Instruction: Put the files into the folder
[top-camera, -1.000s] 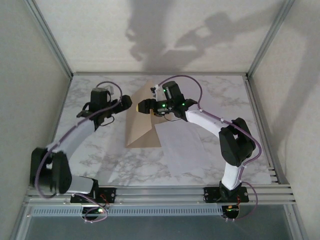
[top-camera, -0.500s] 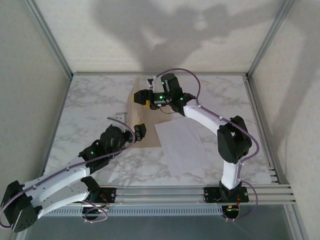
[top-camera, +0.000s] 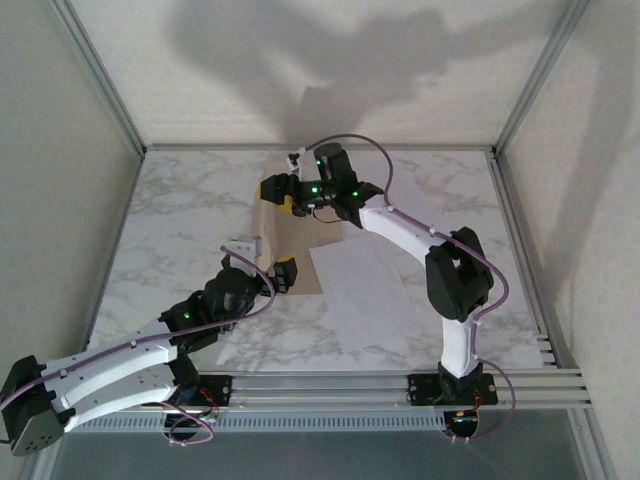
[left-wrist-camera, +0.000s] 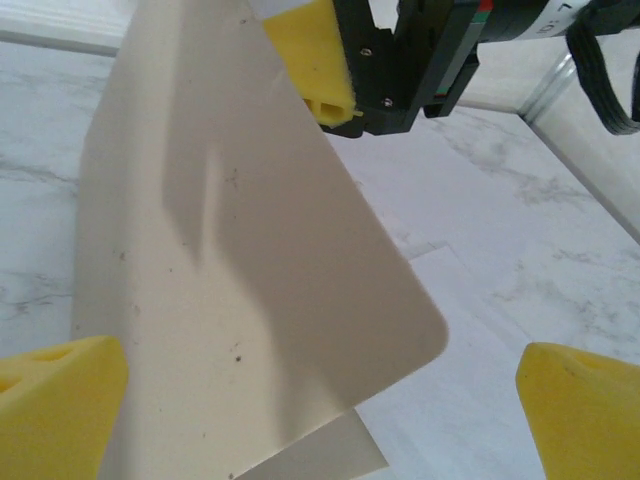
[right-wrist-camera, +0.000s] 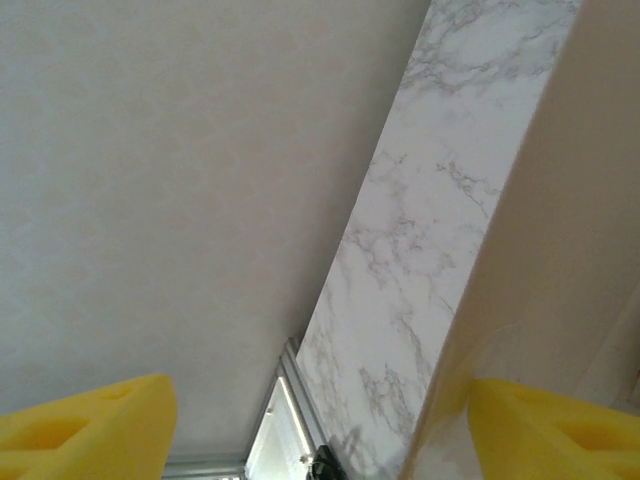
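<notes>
**A:** Since a second ago the left arm is swung in from the far left. The left gripper is now moving high over the near edge of the folder, jaws spread full, nothing held.

**B:** Files?

**A:** The files are seen flat on the table, just right of the folder, one corner at its right edge. Touching or overlapping cannot be told. Nothing is filed yet.

**B:** Cover?

**A:** It is stood up at the far end by the right gripper, which is pulled back nearer the far wall than before. Jaws are spread there too, so the cover is only leaned on one pad, not pinched.

**B:** Risks?

**A:** Main one, as judged: the cover is slid off that pad and dropped shut before any sheet is moved in, since nothing is clamped. Second: if the left jaws are closed where they sit, cardboard is likely caught instead of paper. Third: thin sheets flat on marble are hard to lift, so they may be pushed, fanned or creased. The arms are also crowded over the folder, so contact is possible if the left one is raised further.
</notes>
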